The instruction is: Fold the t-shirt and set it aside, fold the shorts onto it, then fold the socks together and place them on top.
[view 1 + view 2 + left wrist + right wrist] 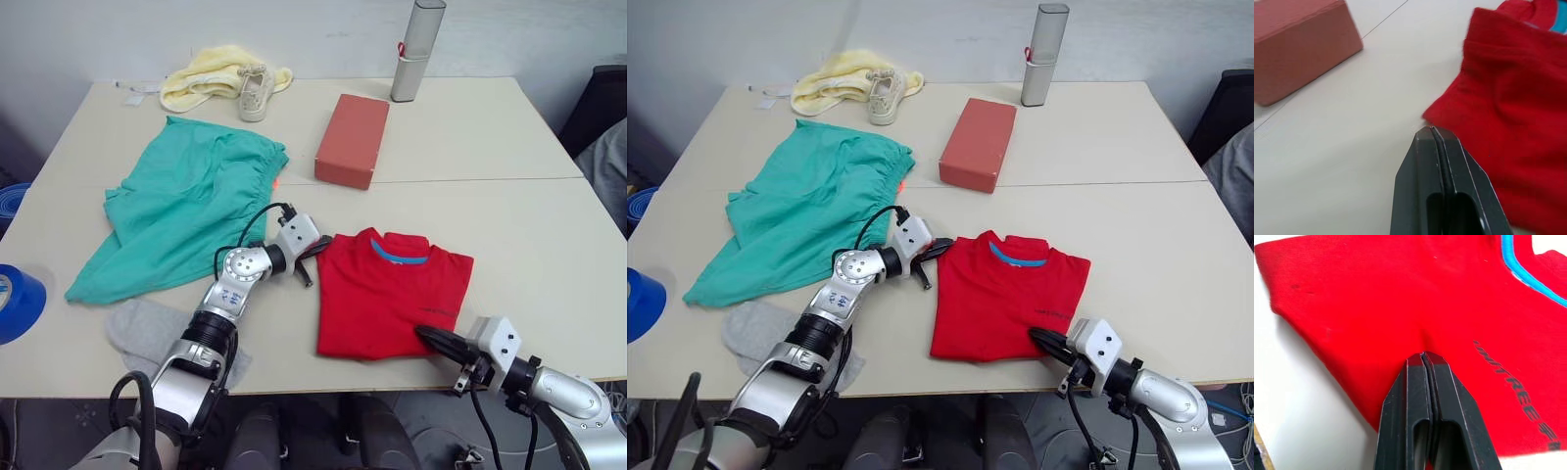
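Observation:
The red t-shirt (392, 294) lies folded into a rectangle at the table's front middle, blue neck band facing the far side. My right gripper (1423, 354) is shut on the cloth at the shirt's near right edge, where a small pucker rises at the fingertips. My left gripper (1431, 129) is shut with nothing in it, its tip on the table just beside the shirt's far left corner. The teal shorts (186, 211) lie spread out to the left. A grey sock (147, 328) lies near the front left edge, partly under my left arm.
A brick-red box (353, 140) stands behind the shirt. A yellow towel (211, 73) and a beige sneaker (256, 93) sit at the back left, and a grey upright case (416, 54) at the back. A blue tape roll (15, 304) is on the table at the front left.

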You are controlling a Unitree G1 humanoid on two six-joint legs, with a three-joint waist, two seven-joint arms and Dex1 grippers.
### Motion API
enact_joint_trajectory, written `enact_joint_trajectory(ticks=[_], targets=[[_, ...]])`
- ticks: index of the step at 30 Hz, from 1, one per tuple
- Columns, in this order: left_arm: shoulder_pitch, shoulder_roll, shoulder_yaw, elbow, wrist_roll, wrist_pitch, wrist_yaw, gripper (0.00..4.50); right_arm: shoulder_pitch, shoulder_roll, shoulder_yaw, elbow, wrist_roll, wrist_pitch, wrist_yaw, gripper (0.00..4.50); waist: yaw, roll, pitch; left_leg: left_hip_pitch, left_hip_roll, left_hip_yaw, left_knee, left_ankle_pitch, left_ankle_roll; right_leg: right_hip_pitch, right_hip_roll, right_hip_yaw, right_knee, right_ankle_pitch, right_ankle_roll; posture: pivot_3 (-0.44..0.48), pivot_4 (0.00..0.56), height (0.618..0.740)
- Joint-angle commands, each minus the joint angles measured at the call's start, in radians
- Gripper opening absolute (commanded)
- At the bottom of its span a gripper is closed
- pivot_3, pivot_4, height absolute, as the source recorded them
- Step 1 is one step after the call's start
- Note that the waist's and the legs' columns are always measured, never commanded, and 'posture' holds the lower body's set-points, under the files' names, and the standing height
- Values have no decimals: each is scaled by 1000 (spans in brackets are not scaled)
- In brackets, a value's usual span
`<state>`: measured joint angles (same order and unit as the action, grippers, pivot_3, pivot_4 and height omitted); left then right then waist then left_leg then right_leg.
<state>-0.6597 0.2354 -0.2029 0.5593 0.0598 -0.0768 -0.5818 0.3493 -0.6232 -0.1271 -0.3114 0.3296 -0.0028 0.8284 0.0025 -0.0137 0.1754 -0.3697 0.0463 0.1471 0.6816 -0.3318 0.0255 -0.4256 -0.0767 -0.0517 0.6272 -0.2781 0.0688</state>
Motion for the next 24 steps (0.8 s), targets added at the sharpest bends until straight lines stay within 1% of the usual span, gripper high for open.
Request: enact_joint_trajectory(ticks=[1,3,5,8,11,14,16,20,24], targets=[[-1,47,4,-23,32,44,0,16,13,-4,-43,-12,-3,-14,-12,0,-1,0,0,0,0,0,0,1,-1,0,0,0,0,0,0,0,150,740],[-3,91,-4,-37,65,81,3,16,20,-8,-63,-15,3,-13,-18,0,-3,0,0,0,0,0,0,1,-2,0,0,0,0,0,0,0,150,740],[-5,116,-12,-58,78,111,-9,16,22,-7,-76,-16,10,-13,-20,0,-3,0,0,0,0,0,0,1,-2,0,0,0,0,0,0,0,150,740],[-4,103,12,-121,12,116,-54,16,19,2,-80,-15,22,-16,-12,0,-3,0,0,0,0,0,0,1,-2,0,0,0,0,0,0,0,150,740],[-7,82,35,-197,-76,121,-135,16,12,6,-78,-12,26,-21,-7,0,-3,0,0,-1,0,0,0,2,-4,0,0,0,0,0,-1,0,150,740],[-15,50,36,-264,-162,133,-222,16,1,8,-77,-4,26,-24,-7,0,1,0,0,-1,0,0,0,2,-5,-1,0,0,0,0,-1,0,150,740],[-19,25,21,-278,-180,124,-253,16,-6,10,-73,2,23,-25,-6,0,2,0,0,-1,-1,0,0,2,-5,0,0,1,0,0,-1,0,150,740],[-34,-25,-66,-232,-122,87,-288,16,-38,12,-55,16,14,-25,-4,0,1,0,0,-1,-1,1,0,3,-5,0,1,0,0,0,0,0,150,740],[-78,-91,-105,-87,-53,18,-224,16,-104,12,-44,56,2,-29,-10,0,0,-1,0,-1,-2,1,1,3,-4,-1,2,-1,-1,0,0,0,150,740]])
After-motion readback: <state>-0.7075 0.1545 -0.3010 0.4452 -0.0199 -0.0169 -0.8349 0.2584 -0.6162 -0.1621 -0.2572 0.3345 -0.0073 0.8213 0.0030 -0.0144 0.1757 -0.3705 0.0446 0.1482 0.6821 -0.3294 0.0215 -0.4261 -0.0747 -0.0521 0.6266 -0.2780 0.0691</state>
